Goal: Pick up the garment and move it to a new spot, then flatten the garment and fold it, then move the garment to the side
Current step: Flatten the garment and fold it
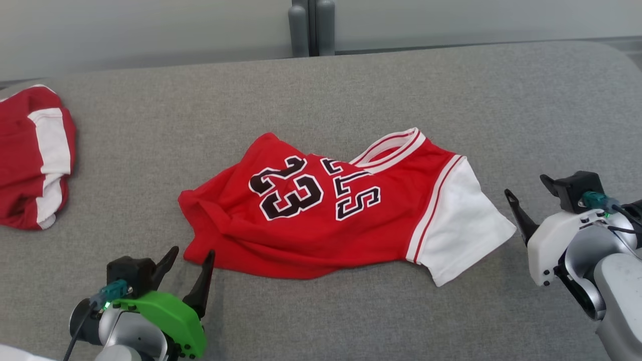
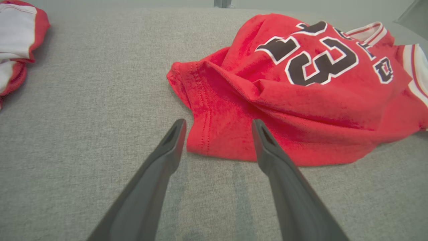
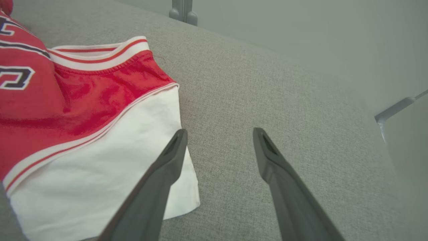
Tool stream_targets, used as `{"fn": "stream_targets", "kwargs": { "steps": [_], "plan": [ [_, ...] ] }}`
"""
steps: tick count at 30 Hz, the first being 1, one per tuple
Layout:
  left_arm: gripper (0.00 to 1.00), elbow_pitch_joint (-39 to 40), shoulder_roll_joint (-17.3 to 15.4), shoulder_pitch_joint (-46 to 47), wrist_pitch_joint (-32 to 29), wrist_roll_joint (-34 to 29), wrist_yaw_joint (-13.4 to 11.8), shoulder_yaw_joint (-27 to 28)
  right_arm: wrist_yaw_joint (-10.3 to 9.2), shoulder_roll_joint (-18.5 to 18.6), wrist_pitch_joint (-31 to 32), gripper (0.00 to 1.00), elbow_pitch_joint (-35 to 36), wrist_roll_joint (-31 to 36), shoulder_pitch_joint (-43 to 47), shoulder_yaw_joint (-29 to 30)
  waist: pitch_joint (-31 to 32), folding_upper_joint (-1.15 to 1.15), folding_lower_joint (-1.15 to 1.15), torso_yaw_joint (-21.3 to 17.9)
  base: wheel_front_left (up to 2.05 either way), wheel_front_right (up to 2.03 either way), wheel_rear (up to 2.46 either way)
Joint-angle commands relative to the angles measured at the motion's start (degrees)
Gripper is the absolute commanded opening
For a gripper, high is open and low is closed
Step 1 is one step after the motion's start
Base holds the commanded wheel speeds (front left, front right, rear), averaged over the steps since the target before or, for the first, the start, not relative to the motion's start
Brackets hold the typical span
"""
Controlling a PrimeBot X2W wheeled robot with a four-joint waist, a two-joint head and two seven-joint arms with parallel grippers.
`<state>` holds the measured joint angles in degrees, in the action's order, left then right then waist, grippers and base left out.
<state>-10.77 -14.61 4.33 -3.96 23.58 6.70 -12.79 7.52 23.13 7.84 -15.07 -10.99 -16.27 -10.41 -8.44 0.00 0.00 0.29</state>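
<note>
I judge that I am at the first step: the garment (image 1: 321,210) lies crumpled in the middle of the grey padded surface (image 1: 150,125), not yet lifted. My left end effector (image 1: 193,250) is wide open and empty, just beside the red hem corner (image 2: 207,140). My right end effector (image 1: 525,184) is also fully open, holds nothing, and is just beside the white sleeve (image 3: 110,160). Next, each one must come over its edge and close on the cloth. There is much free room at the right and back. Another red and white garment (image 1: 30,155) lies at the far left, so I would avoid that side.
</note>
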Motion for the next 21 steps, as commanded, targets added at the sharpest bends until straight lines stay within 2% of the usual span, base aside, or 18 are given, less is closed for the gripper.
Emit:
{"fn": "stream_targets", "kwargs": {
  "steps": [1,4,8,14,21],
  "plan": [
    [1.00,-0.9,0.3,2.3,-2.4,0.5,-0.2,-0.5,-0.06,1.6,3.2,1.00,-0.4,-2.1,-1.7,-2.8,-5.0,0.00,0.00,0.9,0.00,0.00,0.00],
    [1.00,-2.3,0.5,4.8,-4.6,0.6,-0.5,-1.0,-0.07,4.0,7.4,1.00,-1.7,-5.4,-2.9,-7.1,-6.6,0.00,0.00,1.6,0.00,0.00,0.00],
    [1.00,-4.2,0.6,6.4,-6.5,1.0,-0.6,-1.5,-0.07,5.7,10.1,1.00,-3.4,-9.4,-3.0,-11.1,-7.4,0.00,0.00,2.2,0.00,0.00,0.00],
    [1.00,-5.8,0.3,6.5,-6.9,1.8,-0.3,-2.2,-0.02,6.1,9.4,1.00,-6.0,-12.1,-2.7,-14.9,-7.2,0.00,0.00,2.0,0.00,0.00,0.00],
    [1.00,-5.3,0.3,6.4,-5.7,2.9,0.1,-3.0,-0.01,6.4,7.9,1.00,-7.8,-13.7,-2.7,-16.7,-6.3,0.00,0.00,1.9,0.00,0.00,0.00]
  ]
}}
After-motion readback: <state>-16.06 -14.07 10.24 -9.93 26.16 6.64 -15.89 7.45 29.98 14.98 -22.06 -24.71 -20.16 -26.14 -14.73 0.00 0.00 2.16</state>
